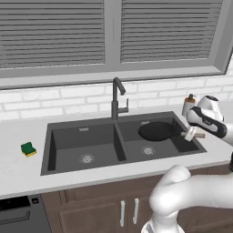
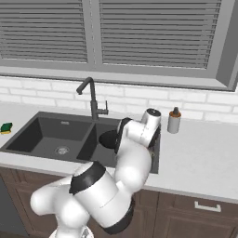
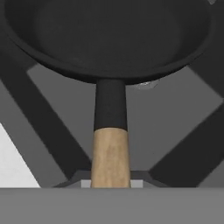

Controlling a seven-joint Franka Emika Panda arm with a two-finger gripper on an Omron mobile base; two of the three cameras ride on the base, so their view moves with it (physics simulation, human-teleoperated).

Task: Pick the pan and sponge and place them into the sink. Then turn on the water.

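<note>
Wooden at its near end and black further along, the pan's handle runs straight out from the hand camera, and the gripper (image 1: 195,134) is pinched tight on that wooden part. Beyond it the pan (image 3: 109,35) spreads wide and dark, with a round metal drain partly visible just under its rim. From the left base view the pan hangs above the right basin of the sink (image 1: 82,125), near the basin's back wall, its handle pointing toward the sink's right edge where the hand holds it. A faucet (image 1: 117,98) rises behind the sink's central divider, its spout curving toward the basins. A soap dispenser bottle (image 1: 188,105) stands on the counter just past the sink's back right corner. Off the sink's left side the sponge (image 1: 28,149) lies on the counter, green face up, well apart from the rim
</note>
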